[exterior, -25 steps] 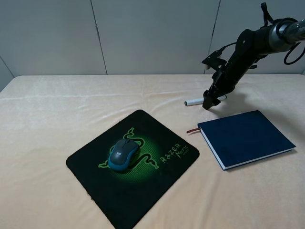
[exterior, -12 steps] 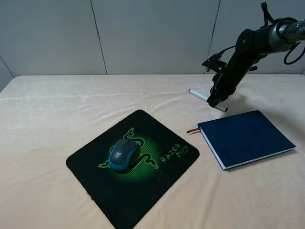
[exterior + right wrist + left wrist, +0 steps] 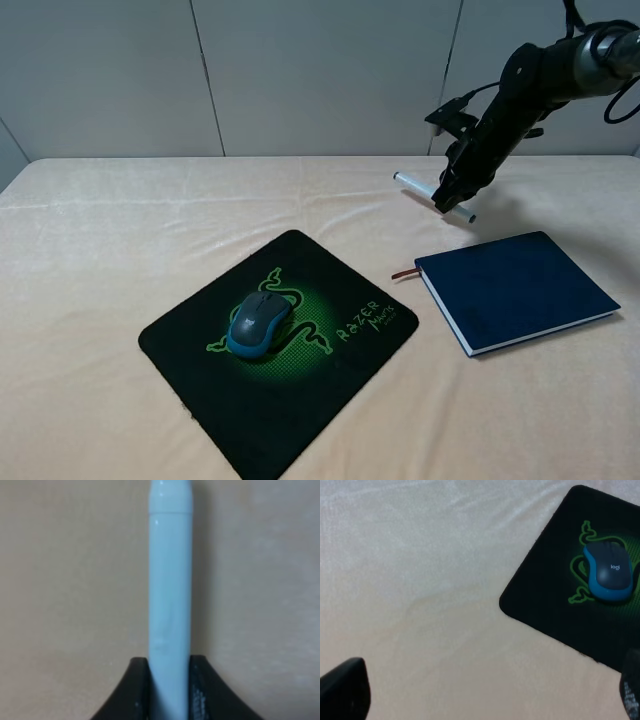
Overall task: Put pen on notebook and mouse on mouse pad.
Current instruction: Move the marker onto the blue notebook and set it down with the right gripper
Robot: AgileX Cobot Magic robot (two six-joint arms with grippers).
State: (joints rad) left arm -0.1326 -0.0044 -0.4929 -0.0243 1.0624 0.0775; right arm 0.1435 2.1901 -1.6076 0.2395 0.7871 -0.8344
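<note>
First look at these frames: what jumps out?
The black mouse pad with its glowing green logo, front left, with the blue-sided mouse sitting on it. At back right, the right arm's jaws are shut on a white pen, held above the table beyond the dark blue notebook.

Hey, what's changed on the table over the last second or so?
The right gripper closed on the slim white pen lying behind the navy-blue hardcover notebook and lifted it off the cream-clothed table, turning it to a slant. The grey-and-teal mouse on the black mouse pad and the notebook stayed put.
</note>
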